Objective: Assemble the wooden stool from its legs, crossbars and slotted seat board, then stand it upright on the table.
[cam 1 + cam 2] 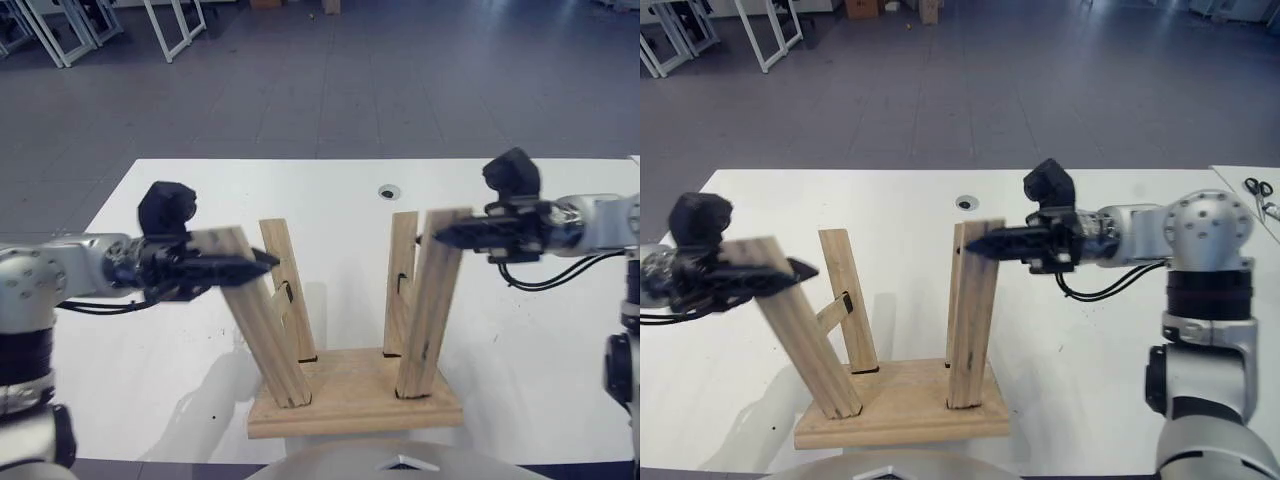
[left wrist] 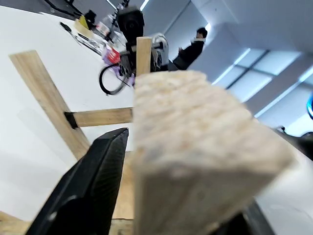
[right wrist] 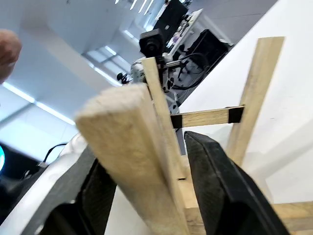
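Note:
The stool lies upside down, its seat board (image 1: 352, 402) flat on the white table (image 1: 520, 340) near the front edge, with several legs standing up from it. My left gripper (image 1: 256, 263) is shut on the top end of the near left leg (image 1: 262, 325), which leans outward to the left. My right gripper (image 1: 441, 238) is shut on the top of the near right leg (image 1: 430, 310). In each wrist view the held leg's end sits between the black fingers (image 2: 83, 191) (image 3: 220, 186). A short crossbar (image 2: 102, 117) joins the two left legs, and another crossbar (image 3: 203, 117) joins the right pair.
A small round hole (image 1: 388, 191) is set in the table behind the stool. Scissors (image 1: 1258, 186) lie on a neighbouring table at the right. Open tabletop stretches to both sides and behind the stool. White frames (image 1: 175, 25) stand far off on the floor.

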